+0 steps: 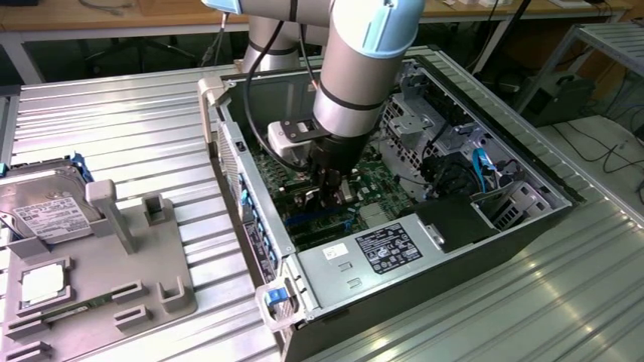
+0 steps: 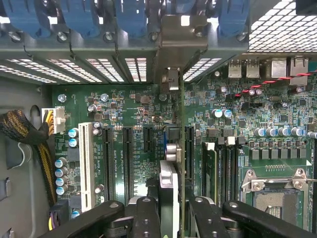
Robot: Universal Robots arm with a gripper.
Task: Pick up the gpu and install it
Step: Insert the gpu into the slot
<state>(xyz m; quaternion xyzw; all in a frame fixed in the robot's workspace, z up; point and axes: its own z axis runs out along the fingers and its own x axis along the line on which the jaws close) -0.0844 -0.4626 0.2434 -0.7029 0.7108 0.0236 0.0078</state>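
Your claw (image 2: 171,208) is clenched on the slim dark gpu card (image 2: 174,163), edge-on over the green motherboard (image 2: 129,104), centre frame inside the open computer case (image 1: 533,177).

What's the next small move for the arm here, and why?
Probably press straight down to seat it: the pincer holds the gpu edge-on over the motherboard, its bracket already at the rear slot openings of the case.
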